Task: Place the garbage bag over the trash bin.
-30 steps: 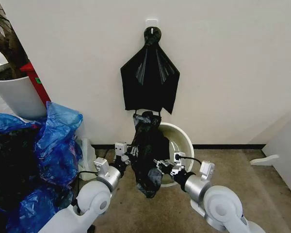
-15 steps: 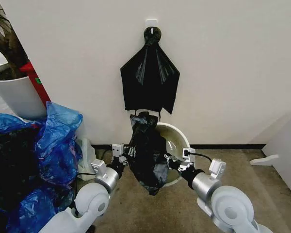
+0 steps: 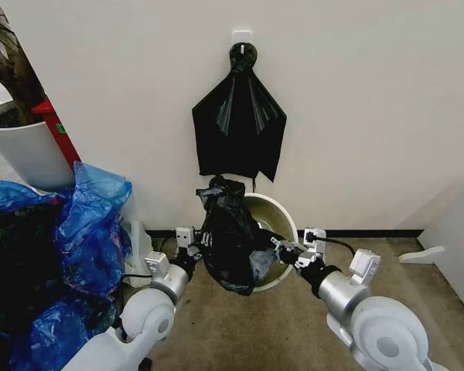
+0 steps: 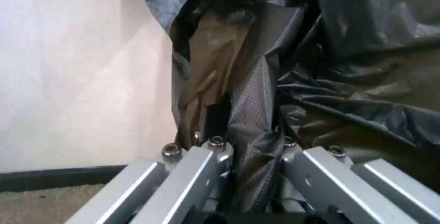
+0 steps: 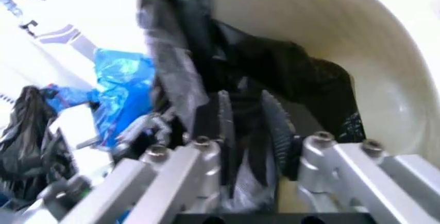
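The garbage bag [image 3: 228, 236], glossy wrinkled black plastic, hangs stretched between my two grippers in front of the trash bin [image 3: 281, 210]. The bin is a cream-white bucket on the floor against the wall, tilted toward me, its left side hidden by the bag. My left gripper [image 3: 195, 241] is shut on the bag's left edge; in the left wrist view the gripper [image 4: 251, 152] pinches folded bag plastic [image 4: 330, 80]. My right gripper [image 3: 282, 249] is slightly open at the bag's right edge; the right wrist view shows the gripper's fingers apart, with black film between them, before the bin's inside wall [image 5: 343, 44].
A fan-shaped black plastic bundle [image 3: 238, 127] hangs from a wall hook above the bin. Blue plastic bags [image 3: 93, 224] pile up on the left, with a white plant pot [image 3: 27, 151] behind them. A white object [image 3: 421, 253] lies on the floor at the right.
My right gripper has moved to the right and the left one slightly left, pulling the bag wider. The bag's lower end has risen off toward the bin's height.
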Available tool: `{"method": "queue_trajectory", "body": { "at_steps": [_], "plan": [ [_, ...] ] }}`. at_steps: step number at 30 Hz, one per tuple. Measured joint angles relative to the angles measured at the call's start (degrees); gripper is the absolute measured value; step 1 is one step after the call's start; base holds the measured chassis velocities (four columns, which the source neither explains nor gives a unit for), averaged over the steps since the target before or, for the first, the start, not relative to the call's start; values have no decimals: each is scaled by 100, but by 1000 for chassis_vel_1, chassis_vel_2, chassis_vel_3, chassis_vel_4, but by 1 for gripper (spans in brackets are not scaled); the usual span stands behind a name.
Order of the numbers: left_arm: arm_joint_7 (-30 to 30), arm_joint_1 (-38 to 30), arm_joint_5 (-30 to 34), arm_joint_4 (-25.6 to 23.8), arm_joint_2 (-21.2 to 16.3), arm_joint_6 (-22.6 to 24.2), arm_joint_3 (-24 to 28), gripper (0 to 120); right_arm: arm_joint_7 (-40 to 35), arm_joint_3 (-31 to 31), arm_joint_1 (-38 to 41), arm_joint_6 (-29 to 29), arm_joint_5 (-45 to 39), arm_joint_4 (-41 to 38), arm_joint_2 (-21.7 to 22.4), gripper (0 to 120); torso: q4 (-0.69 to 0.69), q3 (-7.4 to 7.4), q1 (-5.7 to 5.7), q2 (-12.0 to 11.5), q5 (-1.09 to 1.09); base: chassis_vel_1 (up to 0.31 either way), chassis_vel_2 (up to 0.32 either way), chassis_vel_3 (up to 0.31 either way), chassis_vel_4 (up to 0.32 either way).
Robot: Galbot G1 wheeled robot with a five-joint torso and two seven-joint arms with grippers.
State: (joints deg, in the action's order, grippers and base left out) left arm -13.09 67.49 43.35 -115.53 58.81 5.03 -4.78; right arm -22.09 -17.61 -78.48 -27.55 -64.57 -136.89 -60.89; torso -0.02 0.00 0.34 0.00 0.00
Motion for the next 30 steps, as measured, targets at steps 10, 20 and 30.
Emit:
{"method": "queue_trajectory", "body": {
  "at_steps": [10,20,30],
  "plan": [
    [-144,-116,-59,138,29,58,16,3,602,-28,36,93,929,-247,178,51,0,0,0,0,0,0,0,0,0],
    [205,-235,-418,197,-22,10,135,3,887,121,470,-170,237,-121,1115,91,0,0,0,0,0,0,0,0,0],
    [500,-152,-758,102,-58,-52,159,3,628,675,784,-133,298,116,1086,100,-1,0,0,0,-1,0,0,0,0]
  ]
}}
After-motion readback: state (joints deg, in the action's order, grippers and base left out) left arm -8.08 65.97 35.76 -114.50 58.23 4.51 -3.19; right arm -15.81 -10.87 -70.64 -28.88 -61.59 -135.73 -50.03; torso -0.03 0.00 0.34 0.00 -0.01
